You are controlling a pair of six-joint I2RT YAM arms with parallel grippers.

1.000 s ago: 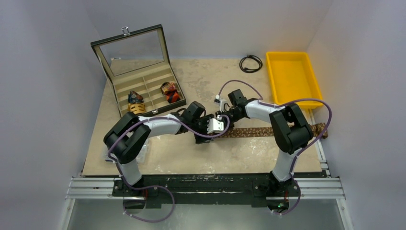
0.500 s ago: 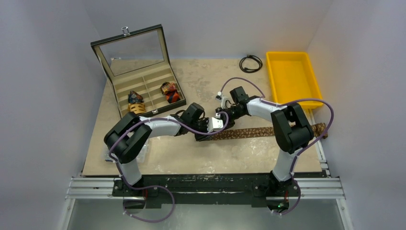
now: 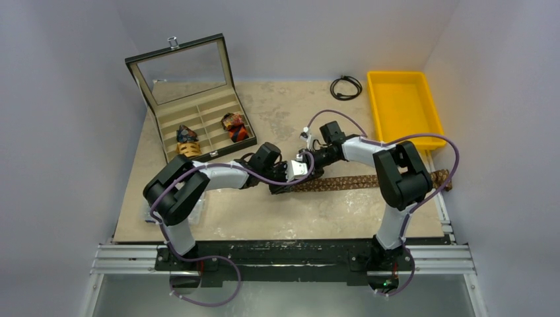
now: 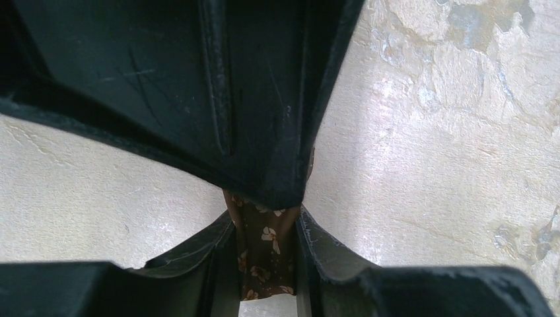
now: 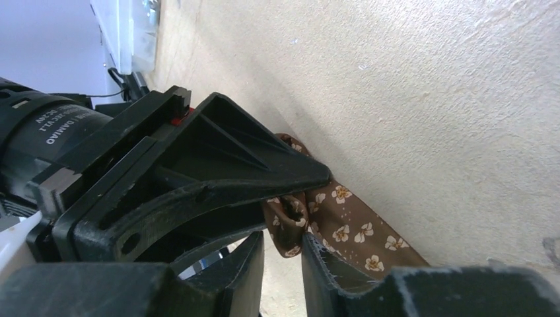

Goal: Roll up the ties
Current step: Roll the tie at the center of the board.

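From above I count five ties. One brown tie [image 3: 350, 180] lies flat on the tabletop [image 3: 284, 112], stretched from the middle toward 3 o'clock. Four rolled ties, one dark blue and red, one yellow [image 3: 187, 140] with black stripes, one multicoloured and one red-orange and black [image 3: 235, 127], sit in compartments of the one open box [image 3: 198, 109] at 10 o'clock. There is one yellow tray [image 3: 403, 102] at 2 o'clock and one black cable loop [image 3: 346, 86] at 1 o'clock. The two arms meet at the brown tie's inner end, the left claw [image 3: 276, 185] beside the right claw [image 3: 294, 179].

In the left wrist view, both fingers [image 4: 323, 257] press on the flowered brown cloth, so this claw is closed on it.

In the right wrist view, the two fingers [image 5: 323, 264] stand a little apart. The folded tie end sits just at the gap, and I cannot tell if they touch it.
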